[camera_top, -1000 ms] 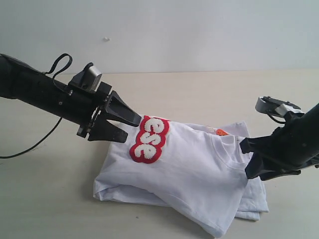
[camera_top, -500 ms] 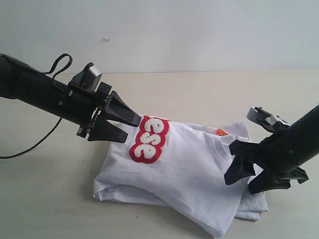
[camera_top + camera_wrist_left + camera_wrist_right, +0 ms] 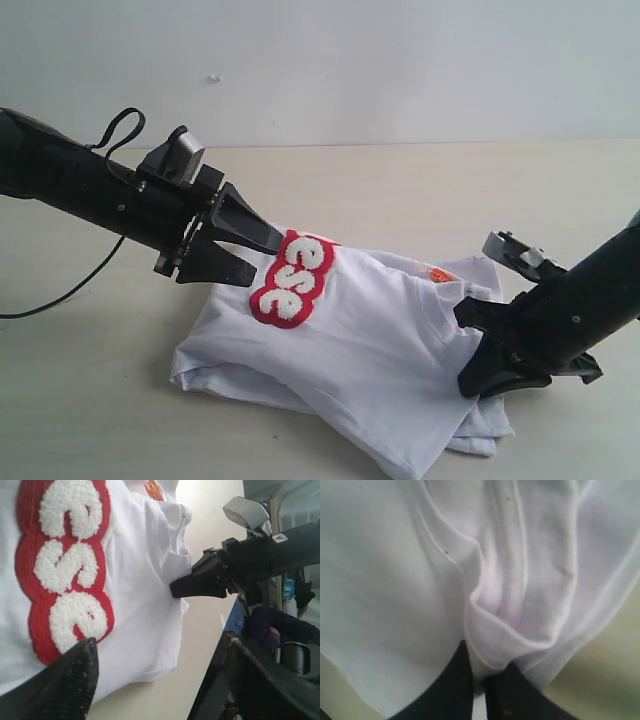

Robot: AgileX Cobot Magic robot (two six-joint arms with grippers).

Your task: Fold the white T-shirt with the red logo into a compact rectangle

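The white T-shirt [image 3: 370, 340] lies partly folded and wrinkled on the table, with the red logo [image 3: 290, 280] showing the letters "ese" at its upper left. An orange neck tag [image 3: 438, 272] peeks out near the collar. My left gripper [image 3: 265, 260] hovers open just beside the logo, which shows in the upper left part of the left wrist view; nothing sits between its fingers [image 3: 75, 680]. My right gripper [image 3: 470, 345] is shut on a bunched fold of the shirt's right edge, seen close up as white fabric [image 3: 510, 620] pinched between the dark fingers [image 3: 455, 690].
The beige table [image 3: 400, 190] runs back to a white wall. A black cable [image 3: 60, 290] trails from the left arm across the table's left side. The left wrist view shows the table's edge with dark clutter [image 3: 280, 630] beyond it.
My right gripper came down and leftward, closed on the shirt's right edge and pushed it in; the whole shirt slid left and bunched. The left arm stayed where it was.
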